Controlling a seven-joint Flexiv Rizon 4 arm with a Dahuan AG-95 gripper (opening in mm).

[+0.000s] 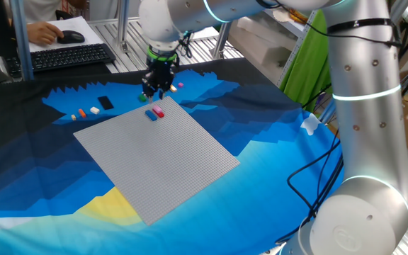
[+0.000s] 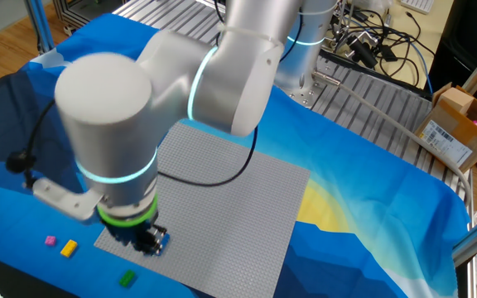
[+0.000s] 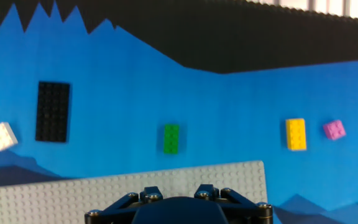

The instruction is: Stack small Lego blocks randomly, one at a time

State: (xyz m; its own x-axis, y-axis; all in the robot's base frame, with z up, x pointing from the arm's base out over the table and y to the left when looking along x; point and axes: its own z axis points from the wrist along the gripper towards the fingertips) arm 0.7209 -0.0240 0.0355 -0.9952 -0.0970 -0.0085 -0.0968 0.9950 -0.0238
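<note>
End effector (image 1: 159, 91) above grey baseplate (image 1: 158, 156) corner, jaw opening unclear; blue cloth (image 1: 275, 142); keyboard (image 1: 69, 57) behind.

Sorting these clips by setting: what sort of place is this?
Probably a robotics lab: aluminium frame rails, a keyboard at a workstation, loose cables and a cardboard box beside the cloth-covered table.

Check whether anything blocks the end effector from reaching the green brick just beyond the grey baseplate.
Nothing visible does. The green brick lies alone on the blue cloth, just past the baseplate edge. The black plate and yellow brick sit well to either side.
</note>
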